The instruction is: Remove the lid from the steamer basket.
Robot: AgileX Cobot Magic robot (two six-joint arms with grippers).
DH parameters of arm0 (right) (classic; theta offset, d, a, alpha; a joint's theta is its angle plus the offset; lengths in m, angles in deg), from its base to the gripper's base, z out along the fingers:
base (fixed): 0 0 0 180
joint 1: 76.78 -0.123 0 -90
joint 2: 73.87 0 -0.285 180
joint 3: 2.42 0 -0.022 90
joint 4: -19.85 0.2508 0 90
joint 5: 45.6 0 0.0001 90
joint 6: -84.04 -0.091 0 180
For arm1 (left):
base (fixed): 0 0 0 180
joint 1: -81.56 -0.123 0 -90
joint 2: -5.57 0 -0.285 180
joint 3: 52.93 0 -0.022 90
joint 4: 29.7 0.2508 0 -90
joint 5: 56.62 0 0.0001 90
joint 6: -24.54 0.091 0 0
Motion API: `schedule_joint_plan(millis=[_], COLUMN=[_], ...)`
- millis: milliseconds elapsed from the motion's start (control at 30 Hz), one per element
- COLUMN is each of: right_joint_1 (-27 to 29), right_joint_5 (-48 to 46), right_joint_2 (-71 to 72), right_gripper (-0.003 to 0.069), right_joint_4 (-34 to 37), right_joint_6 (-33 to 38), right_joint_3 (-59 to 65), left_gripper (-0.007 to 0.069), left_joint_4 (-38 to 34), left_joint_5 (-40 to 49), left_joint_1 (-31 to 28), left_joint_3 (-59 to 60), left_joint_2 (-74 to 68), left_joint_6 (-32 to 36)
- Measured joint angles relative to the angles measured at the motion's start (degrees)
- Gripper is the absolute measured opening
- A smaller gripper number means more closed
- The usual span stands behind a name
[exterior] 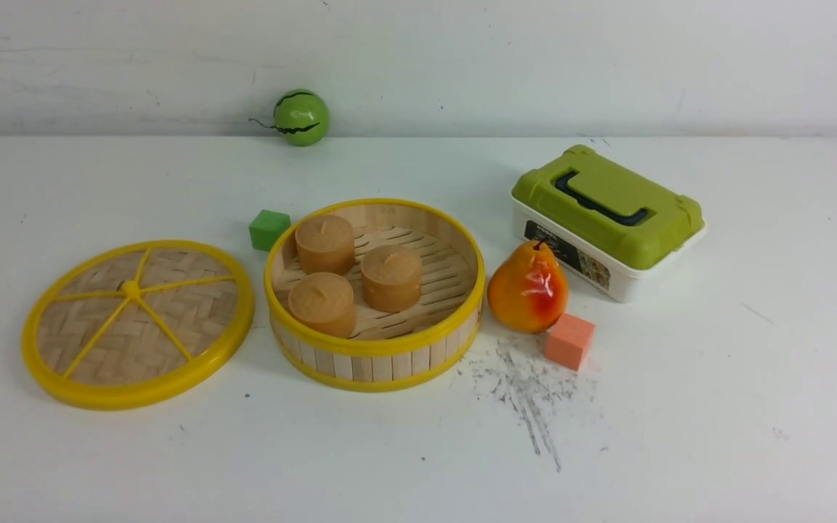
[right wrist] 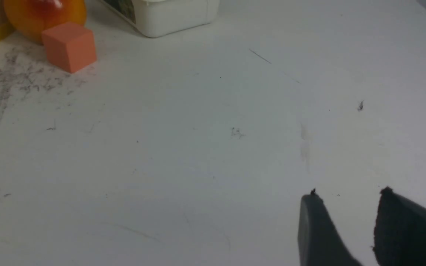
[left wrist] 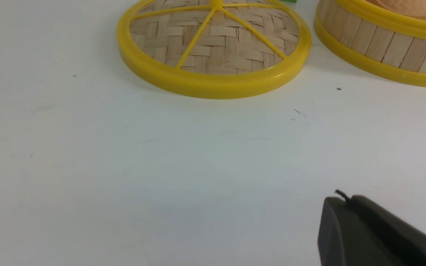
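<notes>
Lid off, both arms low over bare table

Left gripper (left wrist: pixel 340 207) pressed together, holding nothing; right gripper (right wrist: pixel 348 207) spread, empty. The lid (exterior: pixel 137 323) lies flat at nine o'clock of the steamer basket (exterior: pixel 375 347), just beside it.

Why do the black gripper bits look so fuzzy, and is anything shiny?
Left wrist view: the left gripper sits too near the camera, so it blurs; the lid looks sharp, with glints on its rim. Right wrist view: the right gripper blurs likewise. Front view: the pear shows white glare.
</notes>
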State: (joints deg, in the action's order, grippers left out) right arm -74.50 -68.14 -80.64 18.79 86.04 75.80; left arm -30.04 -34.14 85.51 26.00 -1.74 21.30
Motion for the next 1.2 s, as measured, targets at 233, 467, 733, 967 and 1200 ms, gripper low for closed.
schedule_joint_plan(millis=[233,467,733,967,1200], right_joint_1=[0.00,0.00,0.00,0.00,0.00], right_joint_5=[0.00,0.00,0.00,0.00,0.00], right_joint_2=[0.00,0.00,0.00,0.00,0.00], right_gripper=[0.0240,0.0240,0.0240,0.0240,0.0240], right_joint_4=[0.00,0.00,0.00,0.00,0.00], right_joint_6=[0.00,0.00,0.00,0.00,0.00], right_joint_3=[0.00,0.00,0.00,0.00,0.00], left_gripper=[-0.0005,0.0001,0.0003,0.0009,0.0015], left_joint_4=[0.00,0.00,0.00,0.00,0.00], left_joint_5=[0.00,0.00,0.00,0.00,0.00], left_joint_1=[0.00,0.00,0.00,0.00,0.00], left_joint_3=[0.00,0.00,0.00,0.00,0.00], left_joint_2=[0.00,0.00,0.00,0.00,0.00], left_joint_6=[0.00,0.00,0.00,0.00,0.00])
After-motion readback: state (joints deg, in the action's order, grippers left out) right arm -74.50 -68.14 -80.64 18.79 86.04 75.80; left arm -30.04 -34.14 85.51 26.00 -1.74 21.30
